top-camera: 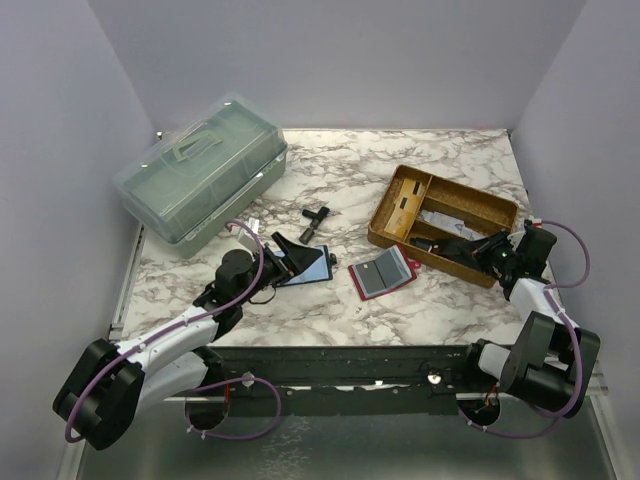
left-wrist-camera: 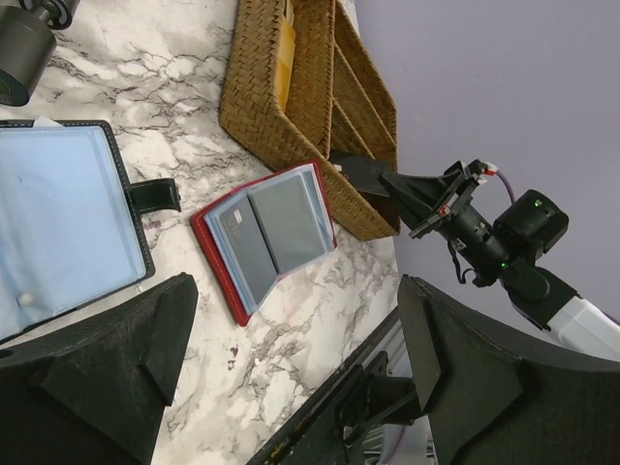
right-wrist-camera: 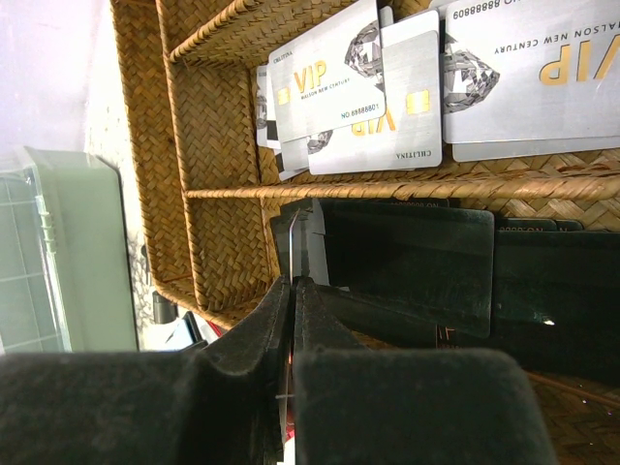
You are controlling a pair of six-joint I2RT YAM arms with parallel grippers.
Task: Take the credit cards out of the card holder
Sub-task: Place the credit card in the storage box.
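A black card holder (top-camera: 312,266) lies open with light blue sleeves; it also shows in the left wrist view (left-wrist-camera: 58,213). A red card holder (top-camera: 382,272) lies open with grey cards (left-wrist-camera: 281,223) in its sleeves. My left gripper (top-camera: 288,258) is open and empty well above the black holder, its fingers (left-wrist-camera: 145,358) wide apart. My right gripper (top-camera: 482,250) is shut on a thin dark card (right-wrist-camera: 294,237), seen edge-on, over the wicker tray (top-camera: 490,208). Silver VIP cards (right-wrist-camera: 387,87) and black cards (right-wrist-camera: 417,262) lie in the tray.
A translucent green plastic box (top-camera: 200,180) stands at the back left. A small black object (top-camera: 315,222) lies behind the black holder. A yellow item (top-camera: 405,205) sits in the tray's left compartment. The walls close in on both sides.
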